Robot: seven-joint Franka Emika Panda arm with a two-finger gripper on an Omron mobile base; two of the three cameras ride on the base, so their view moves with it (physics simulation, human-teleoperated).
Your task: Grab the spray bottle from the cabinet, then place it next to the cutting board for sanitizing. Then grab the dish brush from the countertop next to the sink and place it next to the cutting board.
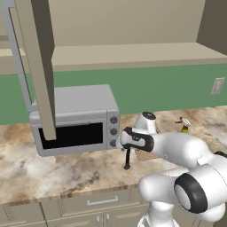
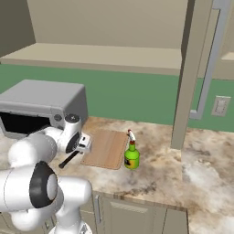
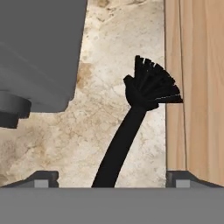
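Note:
The black dish brush (image 3: 131, 127) lies on the marbled countertop (image 3: 109, 43), its bristled head touching the left edge of the wooden cutting board (image 3: 194, 87). My gripper (image 3: 113, 177) is open just above the handle, one fingertip on each side and clear of it. From the base views the gripper (image 1: 128, 147) (image 2: 80, 147) hangs over the brush (image 1: 127, 160) (image 2: 68, 160), between the toaster oven and the cutting board (image 2: 105, 148). The green spray bottle (image 2: 131, 157) (image 1: 184, 125) stands upright at the board's right edge.
A grey toaster oven (image 1: 75, 117) (image 2: 41, 105) (image 3: 39, 52) stands close on the brush's left. The beige cabinet's open door (image 1: 37, 66) (image 2: 185, 73) hangs over the counter. Low drawers (image 1: 102, 204) run under the counter's front edge.

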